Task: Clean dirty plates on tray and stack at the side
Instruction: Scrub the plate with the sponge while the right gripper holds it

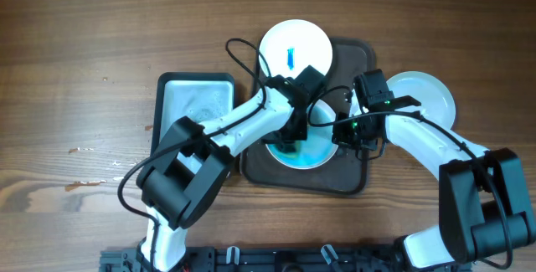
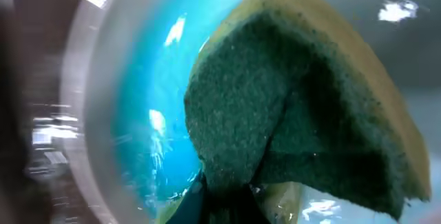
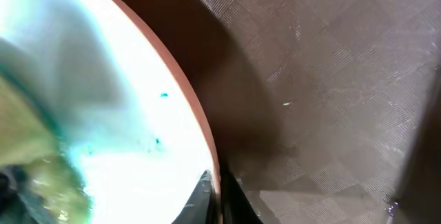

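Observation:
On the dark brown tray (image 1: 352, 180) lies a plate (image 1: 311, 153) smeared all over with blue. My left gripper (image 1: 289, 136) is shut on a green and yellow sponge (image 2: 296, 114) that presses on this plate's wet blue surface (image 2: 148, 114). At the plate's right edge, my right gripper (image 1: 347, 134) is shut on the rim (image 3: 215, 189), one finger on each side. The sponge (image 3: 34, 176) shows at the lower left of the right wrist view. A second plate (image 1: 293, 48) with a blue streak sits at the tray's far edge. A plain white plate (image 1: 425, 96) rests on the table to the right.
A smaller pale tray (image 1: 197, 100) with a dark rim stands left of the brown tray, and my left arm crosses its near corner. Cables loop above the left wrist. The textured tray floor (image 3: 331, 79) lies bare beside the held plate.

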Controlling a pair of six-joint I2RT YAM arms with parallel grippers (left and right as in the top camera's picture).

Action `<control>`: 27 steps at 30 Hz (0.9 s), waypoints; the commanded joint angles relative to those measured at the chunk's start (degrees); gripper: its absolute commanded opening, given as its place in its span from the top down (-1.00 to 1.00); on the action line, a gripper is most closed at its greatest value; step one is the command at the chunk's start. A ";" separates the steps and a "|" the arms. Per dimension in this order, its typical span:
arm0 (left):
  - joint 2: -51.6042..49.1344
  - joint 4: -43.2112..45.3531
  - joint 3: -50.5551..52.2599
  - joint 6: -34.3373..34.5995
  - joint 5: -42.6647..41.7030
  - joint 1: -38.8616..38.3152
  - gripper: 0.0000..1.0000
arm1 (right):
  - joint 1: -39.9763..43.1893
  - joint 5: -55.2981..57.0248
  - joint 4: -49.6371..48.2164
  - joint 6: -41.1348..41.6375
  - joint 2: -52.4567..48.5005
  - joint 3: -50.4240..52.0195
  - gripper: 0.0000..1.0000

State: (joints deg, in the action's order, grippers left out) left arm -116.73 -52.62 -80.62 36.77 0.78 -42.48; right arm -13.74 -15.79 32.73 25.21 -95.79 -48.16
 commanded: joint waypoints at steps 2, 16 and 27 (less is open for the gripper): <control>-2.10 -1.49 2.97 1.90 15.78 5.20 0.92 | 0.42 4.15 0.59 -1.25 -1.73 1.03 0.91; -2.23 22.32 2.99 -3.32 -25.44 0.72 0.92 | 0.42 4.17 0.59 -1.27 -1.73 1.03 0.91; -3.02 18.80 2.99 -0.28 -21.09 -3.67 0.92 | 0.42 4.17 0.57 -1.22 -1.73 1.03 0.91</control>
State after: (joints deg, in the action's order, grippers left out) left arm -117.97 -30.55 -78.13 35.33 -19.86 -45.63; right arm -12.53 -14.70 32.86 25.50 -95.77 -48.21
